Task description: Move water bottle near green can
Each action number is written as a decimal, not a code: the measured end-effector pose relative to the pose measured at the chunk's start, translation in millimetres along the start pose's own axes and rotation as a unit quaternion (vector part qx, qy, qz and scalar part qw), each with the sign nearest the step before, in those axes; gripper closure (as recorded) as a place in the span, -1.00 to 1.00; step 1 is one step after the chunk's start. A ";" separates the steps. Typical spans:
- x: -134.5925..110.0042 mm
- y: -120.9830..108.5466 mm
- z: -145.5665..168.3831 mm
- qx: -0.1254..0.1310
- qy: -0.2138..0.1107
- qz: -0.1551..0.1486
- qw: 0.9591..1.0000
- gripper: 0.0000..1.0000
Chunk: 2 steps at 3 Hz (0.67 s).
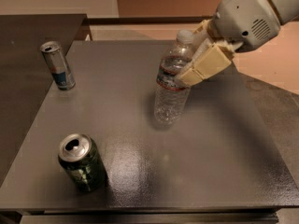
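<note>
The water bottle [170, 85] is clear and ribbed, with a white cap and a dark label band. It tilts slightly near the middle of the dark table [219, 143], its base a little above the surface. My gripper [196, 62] comes in from the upper right and is shut on the bottle's upper part at the label. The green can [81, 163] is short, dark green with a silver top. It stands upright at the front left of the table, well apart from the bottle.
A slim silver-and-blue can [58, 65] stands upright at the table's back left edge. A second dark surface [28, 36] adjoins at the left. Pale floor [275, 69] lies to the right.
</note>
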<state>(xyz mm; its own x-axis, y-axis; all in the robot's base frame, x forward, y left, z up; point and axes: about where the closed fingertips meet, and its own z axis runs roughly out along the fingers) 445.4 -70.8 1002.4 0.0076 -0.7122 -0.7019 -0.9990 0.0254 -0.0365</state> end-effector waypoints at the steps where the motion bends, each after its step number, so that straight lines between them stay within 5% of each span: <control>1: -3.2 13.7 14.4 -0.023 0.007 -0.017 1.000 1.00; 2: -5.4 26.6 30.3 -0.044 0.013 -0.033 0.998 1.00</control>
<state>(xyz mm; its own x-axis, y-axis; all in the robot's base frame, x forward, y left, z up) 420.1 -45.0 983.6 0.0738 -0.7280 -0.6816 -0.9963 -0.0835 -0.0187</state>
